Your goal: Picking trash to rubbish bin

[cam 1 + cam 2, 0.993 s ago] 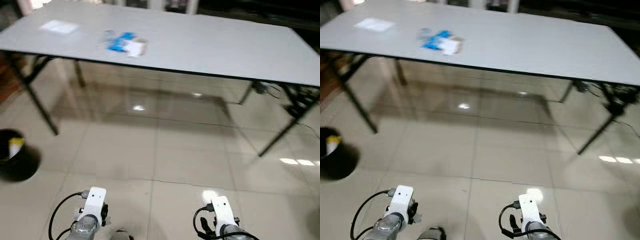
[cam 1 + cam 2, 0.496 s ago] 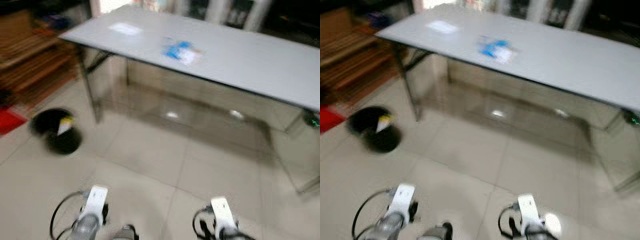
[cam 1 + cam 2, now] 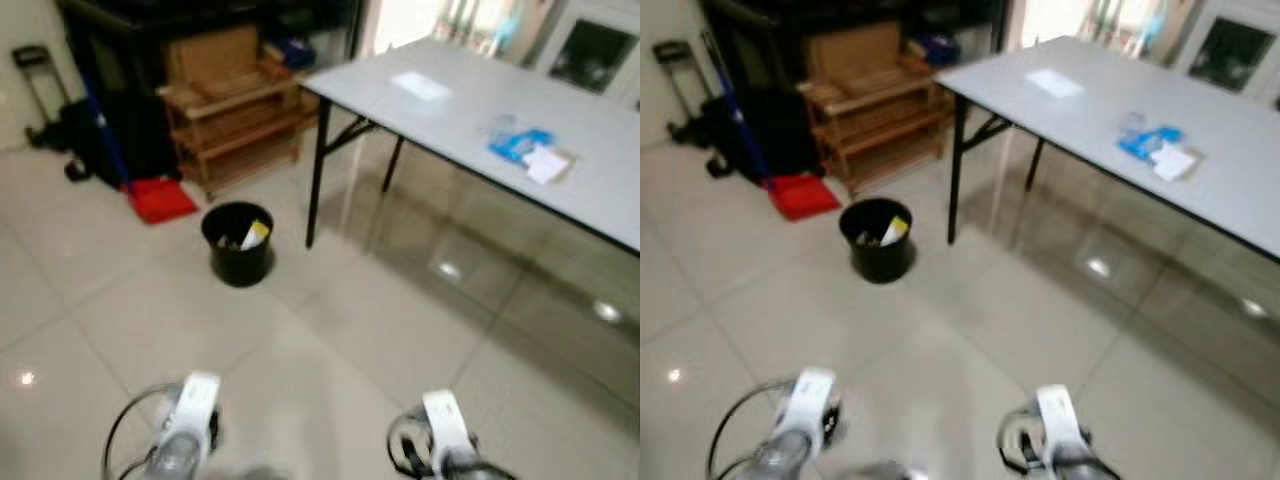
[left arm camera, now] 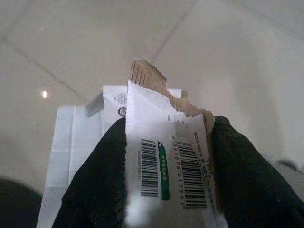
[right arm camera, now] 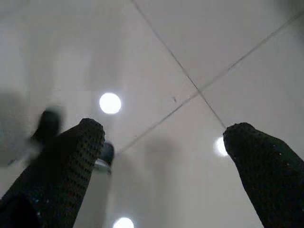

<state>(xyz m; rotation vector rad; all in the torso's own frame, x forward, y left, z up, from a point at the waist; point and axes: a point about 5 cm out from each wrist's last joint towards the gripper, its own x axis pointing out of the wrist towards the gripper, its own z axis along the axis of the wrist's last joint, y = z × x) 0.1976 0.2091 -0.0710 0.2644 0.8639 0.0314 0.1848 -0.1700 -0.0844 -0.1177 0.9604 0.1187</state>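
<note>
Torn carton scrap [image 4: 166, 161] with barcodes clamped between fingers of left pincer [image 4: 166, 190], held low over floor tiles [image 3: 330, 370]. Right pincer [image 5: 161, 166] spread apart, holding nothing. Black bin [image 3: 238, 243] stands on floor just beside worktop [image 3: 470, 110] leg, ahead and slightly left of left pincer, well apart; left arm nearer. More blue-and-white litter [image 3: 528, 150] lies on worktop, right of bin. Judgement: carry scrap forward to bin, then drop.

Silver arms, white wrist brackets, looped black cables; long black, seemingly textured fingers [image 5: 71, 156].
</note>
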